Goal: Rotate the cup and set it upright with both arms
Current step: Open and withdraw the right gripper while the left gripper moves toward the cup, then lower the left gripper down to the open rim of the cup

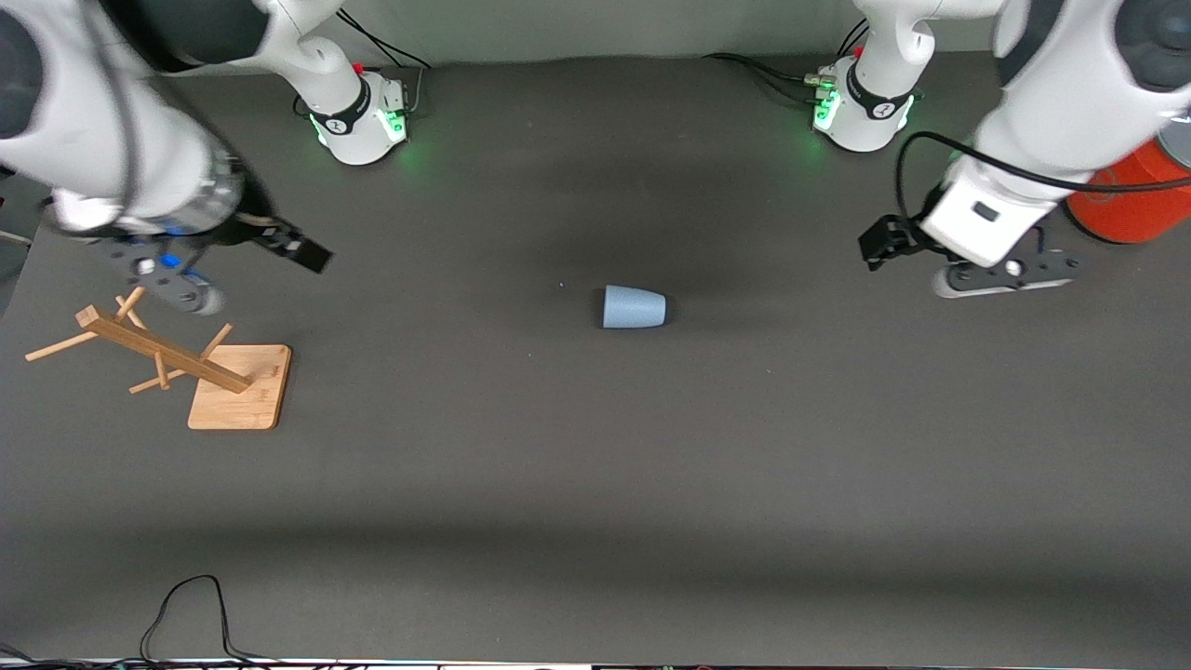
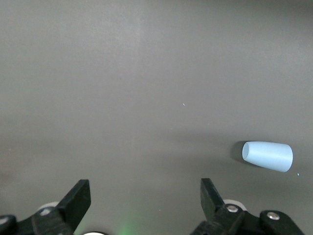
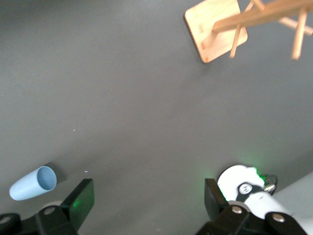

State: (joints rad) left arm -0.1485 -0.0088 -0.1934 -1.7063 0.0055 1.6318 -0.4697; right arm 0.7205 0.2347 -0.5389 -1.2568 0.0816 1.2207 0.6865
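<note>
Dark grey matting [image 1: 595, 465] is covering the table, and the light-blue cup [image 1: 634, 307] is lying on its side at the middle. At the cup's nine o'clock, the right gripper [image 3: 145, 204] is being held wide open above the wooden mug rack [image 1: 177, 358]. At three o'clock, the left gripper [image 2: 145, 201] is likewise spread wide beside the orange cylinder [image 1: 1130, 205].

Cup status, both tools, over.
Left tool and right tool open, empty, raised off the table. Cup on its side mid-table, untouched. Nothing beside it.
</note>
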